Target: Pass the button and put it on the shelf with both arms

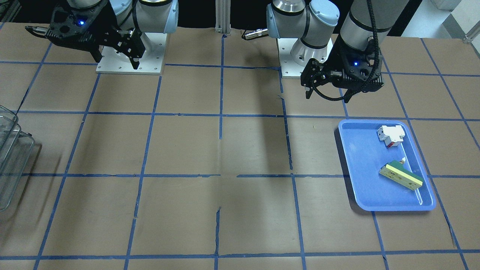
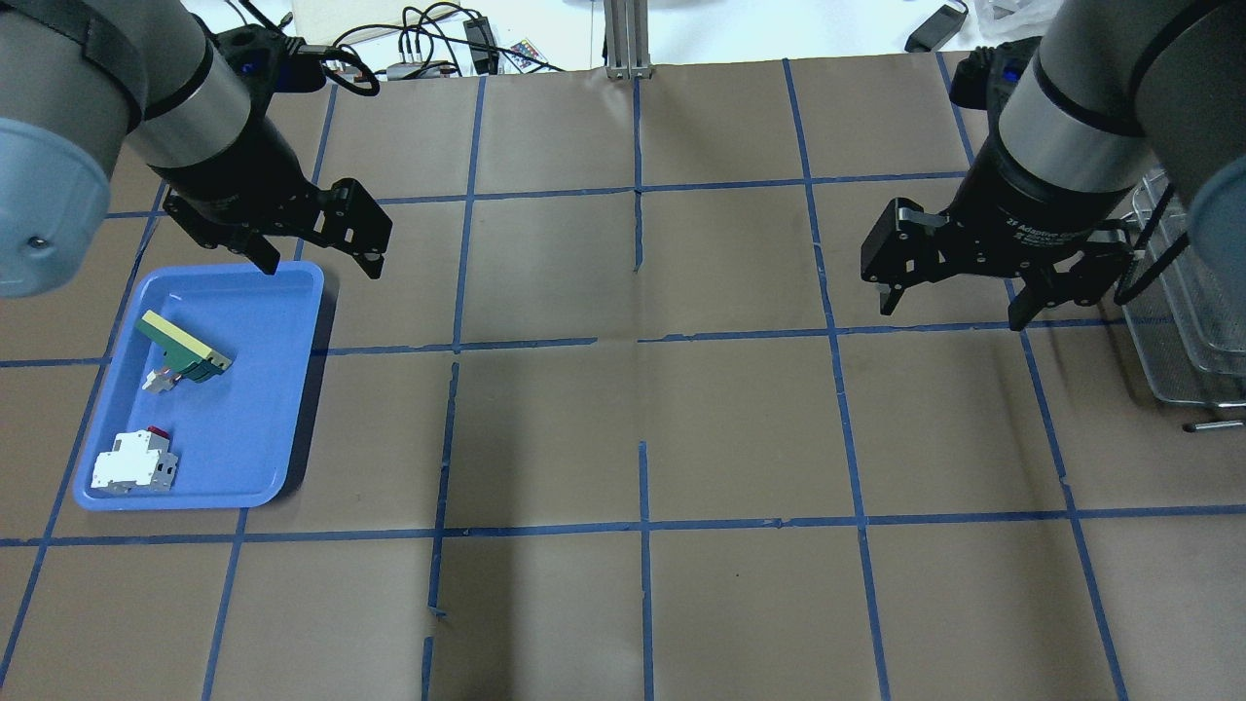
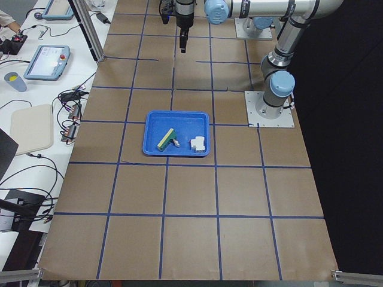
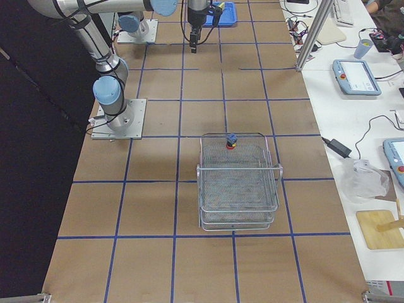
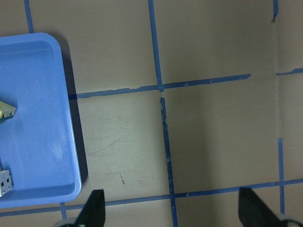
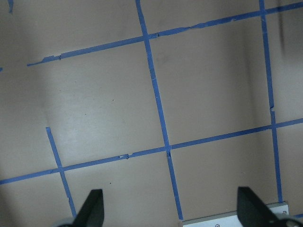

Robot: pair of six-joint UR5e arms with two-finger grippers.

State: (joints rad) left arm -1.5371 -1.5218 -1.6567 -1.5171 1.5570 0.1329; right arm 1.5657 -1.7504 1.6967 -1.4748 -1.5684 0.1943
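The button point(image 4: 231, 140), with a red head and a bluish block, sits on the top tier of the grey wire shelf point(image 4: 238, 183), at the edge nearest the arms. It shows only in the exterior right view. The shelf also shows at the right edge of the overhead view point(image 2: 1183, 292) and at the left edge of the front view point(image 1: 11, 157). My left gripper point(image 2: 321, 263) hangs open and empty above the table by the blue tray's far corner. My right gripper point(image 2: 951, 312) hangs open and empty just left of the shelf. Both wrist views show only table between the open fingers.
A blue tray point(image 2: 253, 389) on my left side holds a white-and-red block point(image 2: 131, 462) and a green-and-cream bar point(image 2: 182, 346); they also show in the front view, the tray point(image 1: 363, 165), the block point(image 1: 391, 135) and the bar point(image 1: 400, 175). Brown table with blue tape grid.
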